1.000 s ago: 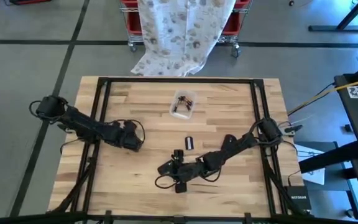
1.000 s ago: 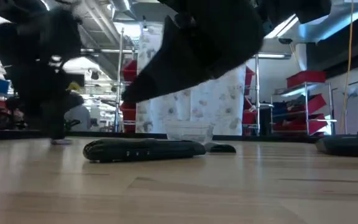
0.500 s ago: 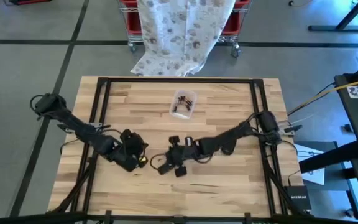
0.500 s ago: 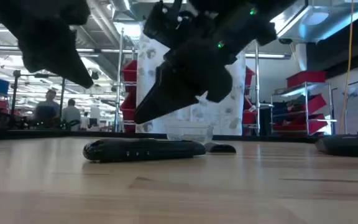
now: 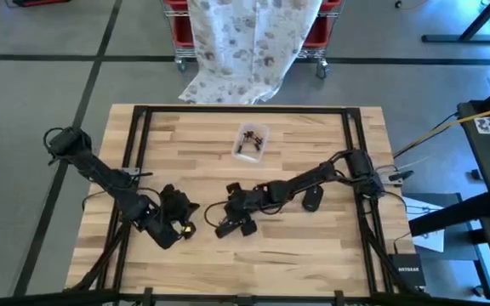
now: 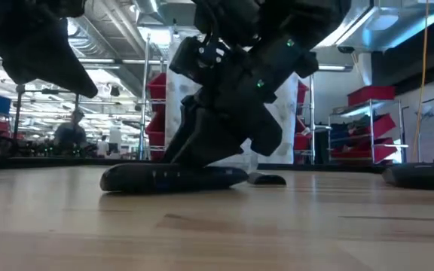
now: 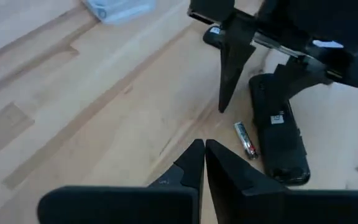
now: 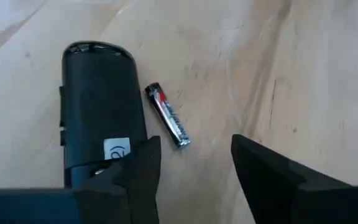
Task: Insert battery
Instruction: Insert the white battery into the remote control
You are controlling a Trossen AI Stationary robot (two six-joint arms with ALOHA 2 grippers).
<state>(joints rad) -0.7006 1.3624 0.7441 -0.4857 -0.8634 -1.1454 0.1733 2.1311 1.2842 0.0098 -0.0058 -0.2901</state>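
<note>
A black remote (image 8: 98,118) lies flat on the wooden table (image 5: 313,246), back side up. A loose battery (image 8: 166,124) lies just beside it, not touching. The right gripper (image 8: 194,168) hovers low over both, fingers spread wide and empty, one over the remote's edge, the other on bare wood past the battery. The left gripper (image 7: 204,163) waits nearby, fingers pressed together, holding nothing. To do the step well, the right gripper should probably centre its fingers across the battery's middle before closing, keeping clear of the remote.
</note>
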